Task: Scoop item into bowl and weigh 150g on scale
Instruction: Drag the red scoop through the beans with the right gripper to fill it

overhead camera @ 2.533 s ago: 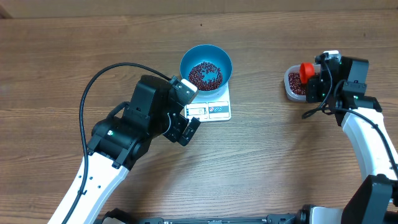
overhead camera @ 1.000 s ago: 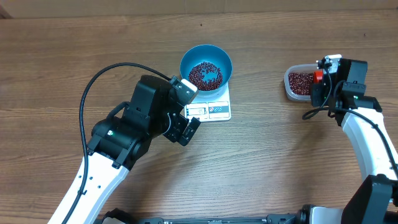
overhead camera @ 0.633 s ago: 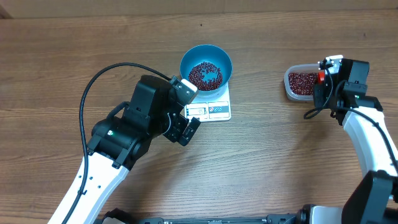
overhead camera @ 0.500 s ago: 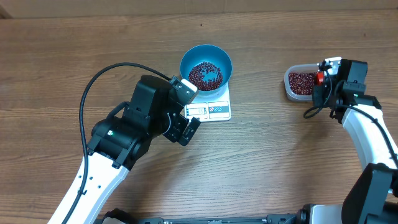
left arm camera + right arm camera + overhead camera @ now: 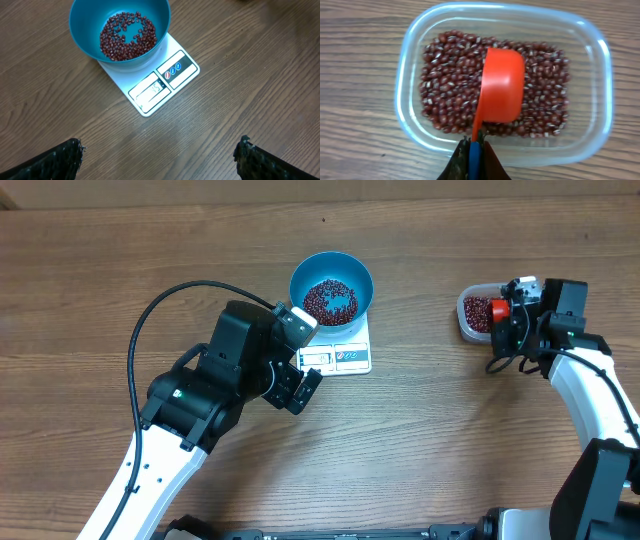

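Off to the right of the scale (image 5: pixel 150 92), well apart from it, the beans (image 5: pixel 450 85) lie as a loose maroon layer in the clear tub (image 5: pixel 600 55), and that is where my step is: loading the orange scoop (image 5: pixel 502 85). The right gripper (image 5: pixel 474 150) is pinched tight on the scoop's thin handle. The cup sits over the middle of the heap and shows me only smooth orange, so I cannot tell whether anything is in it. To do this well, I reckon I should dip the leading lip low into the thickest part and sweep toward the tub's far wall so the beans pile in rather than scatter. Then I would level the cup before lifting clear of the rim. A modest load seems wiser than a heaped one, since the blue bowl (image 5: pixel 82 20) sitting on the scale holds a fair patch of beans and an overshoot is harder to mend. The carry toward the scale should be slow and flat. The left gripper (image 5: pixel 157 160), jaws spread wide and holding nothing, hangs just on the near side of the scale, its camera on the display (image 5: pixel 152 90), whose digits are too small for me to read.
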Controlling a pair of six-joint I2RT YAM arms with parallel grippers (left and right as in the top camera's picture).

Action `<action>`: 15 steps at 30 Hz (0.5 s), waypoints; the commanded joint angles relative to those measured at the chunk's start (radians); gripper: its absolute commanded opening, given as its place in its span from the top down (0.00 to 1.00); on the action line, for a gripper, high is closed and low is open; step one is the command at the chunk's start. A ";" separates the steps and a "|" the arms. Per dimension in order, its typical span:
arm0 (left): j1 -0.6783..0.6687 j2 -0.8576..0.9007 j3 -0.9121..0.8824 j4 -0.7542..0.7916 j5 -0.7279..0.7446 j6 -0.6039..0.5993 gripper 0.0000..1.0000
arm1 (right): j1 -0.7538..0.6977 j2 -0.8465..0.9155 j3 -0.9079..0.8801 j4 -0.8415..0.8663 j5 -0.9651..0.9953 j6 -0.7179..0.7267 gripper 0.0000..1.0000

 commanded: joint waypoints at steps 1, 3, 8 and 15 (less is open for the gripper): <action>0.003 0.000 -0.001 0.001 0.000 0.019 0.00 | -0.005 0.004 -0.030 -0.009 -0.071 0.047 0.96; 0.003 0.000 -0.001 0.001 0.000 0.019 0.00 | -0.005 0.004 -0.030 -0.013 -0.111 0.056 0.96; 0.003 0.000 -0.001 0.001 0.000 0.019 0.01 | -0.005 0.004 -0.030 -0.007 -0.201 0.055 0.96; 0.003 0.000 -0.001 0.001 0.000 0.019 0.00 | -0.005 0.004 -0.030 -0.006 -0.227 0.055 0.96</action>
